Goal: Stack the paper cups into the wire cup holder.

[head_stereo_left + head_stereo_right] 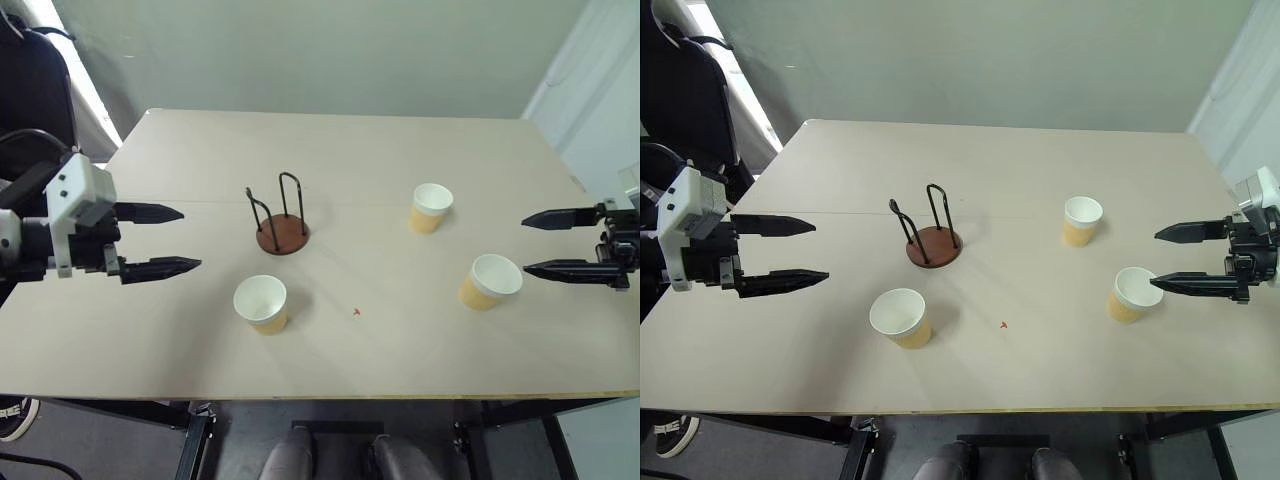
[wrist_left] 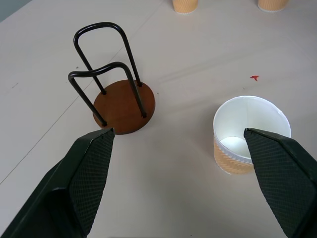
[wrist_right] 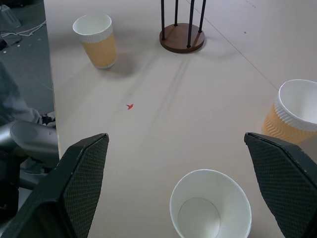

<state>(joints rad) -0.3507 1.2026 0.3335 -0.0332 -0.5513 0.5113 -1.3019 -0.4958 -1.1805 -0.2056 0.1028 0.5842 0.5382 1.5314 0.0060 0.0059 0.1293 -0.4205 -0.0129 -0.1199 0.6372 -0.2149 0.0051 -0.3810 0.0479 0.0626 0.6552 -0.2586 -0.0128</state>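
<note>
Three paper cups stand upright on the table: one (image 1: 261,303) near the front left of centre, one (image 1: 431,207) right of centre further back, one (image 1: 489,281) at the right front. The wire cup holder (image 1: 281,225), a reddish-brown disc with two black wire loops, stands empty near the table's middle. My left gripper (image 1: 165,240) hovers open at the left, apart from the holder and the front cup (image 2: 247,134). My right gripper (image 1: 555,242) hovers open at the right, just beside the right front cup (image 3: 210,206), nothing between its fingers.
The pale table (image 1: 330,340) has its front edge close to me and a seam running across its middle. A small red mark (image 1: 356,312) lies on the table in front of the holder. A dark chair (image 1: 680,90) stands at the far left.
</note>
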